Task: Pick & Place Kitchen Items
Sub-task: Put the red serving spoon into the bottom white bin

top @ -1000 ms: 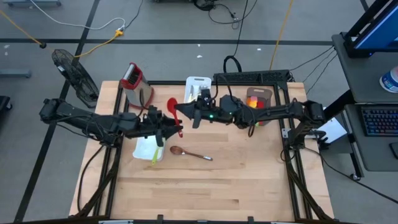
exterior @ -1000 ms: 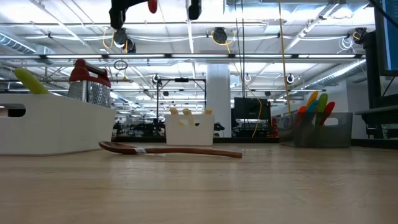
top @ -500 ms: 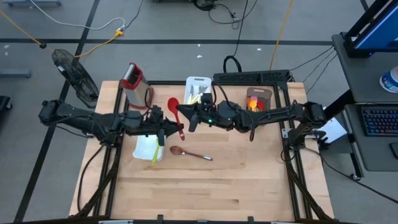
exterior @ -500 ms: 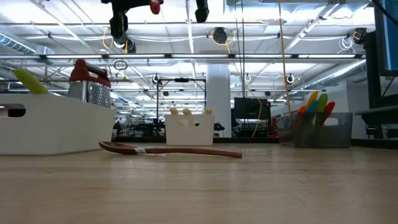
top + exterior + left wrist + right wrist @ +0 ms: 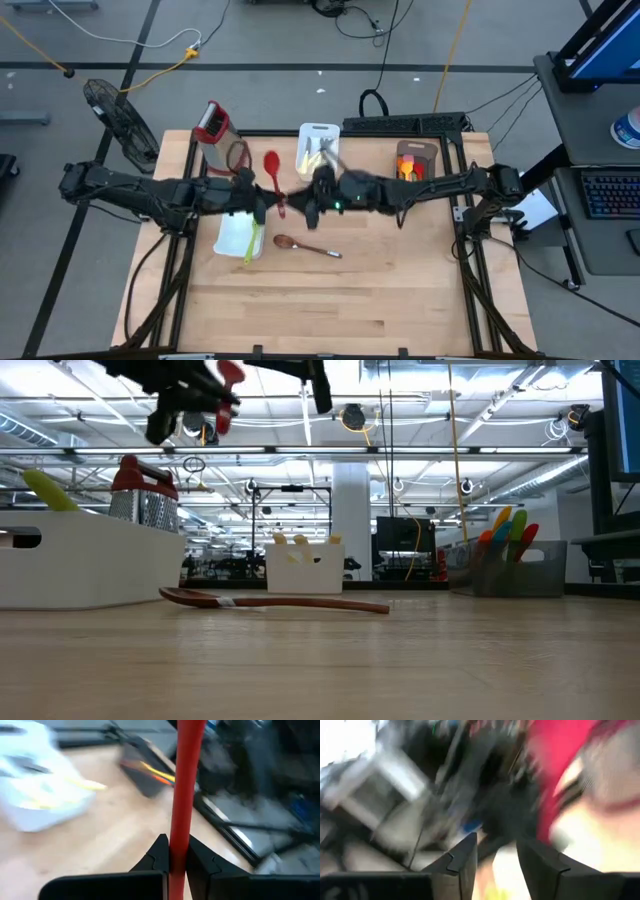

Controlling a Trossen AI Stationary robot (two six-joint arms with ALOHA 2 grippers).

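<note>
Clamped on a red spatula, the left gripper sits over the middle of the table, its arm reaching in from the left edge; in the left wrist view the two dark fingers press against either side of the red handle, which stands straight up between them. From above, the spatula's red head points toward the far side of the table, just beside the steel grater with its red top. Below the left gripper lies a white tray with a yellow-green utensil resting along its right edge. Just right of that tray, a brown wooden spoon lies flat on the bare wood, its bowl to the left; the low view shows it lying level on the tabletop. Farther back stands a second white tray holding pale utensils. The right gripper hangs close beside the left one over the table's centre, its arm stretching in from the right; the right wrist view shows its fingers spread apart with nothing between them, and a blurred red shape beyond. Toward the right rear sits a brown tray with orange and yellow utensils in it.
</note>
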